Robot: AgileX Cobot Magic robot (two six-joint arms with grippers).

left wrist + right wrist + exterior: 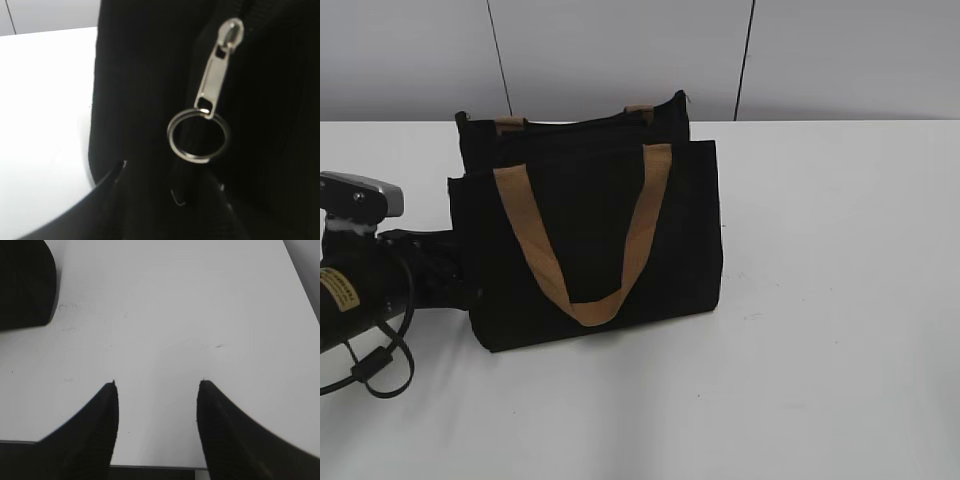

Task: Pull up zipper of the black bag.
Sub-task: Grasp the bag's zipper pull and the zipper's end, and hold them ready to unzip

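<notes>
The black bag (590,235) stands upright on the white table with its tan handles (535,250) hanging down its front. The zipper's silver pull tab (216,75) and ring (198,136) hang against the bag's end (145,75) in the left wrist view. My left gripper (173,175) is open at the bag's left end (455,262), its dark fingertips just below the ring and either side of it, not touching it. My right gripper (157,382) is open and empty over bare table, out of the exterior view. A corner of the bag (25,285) shows at its upper left.
The white table (840,300) spreads to the right and in front of the bag. A grey wall (840,60) stands behind it. The left arm's black body and cable (365,330) lie low at the left edge.
</notes>
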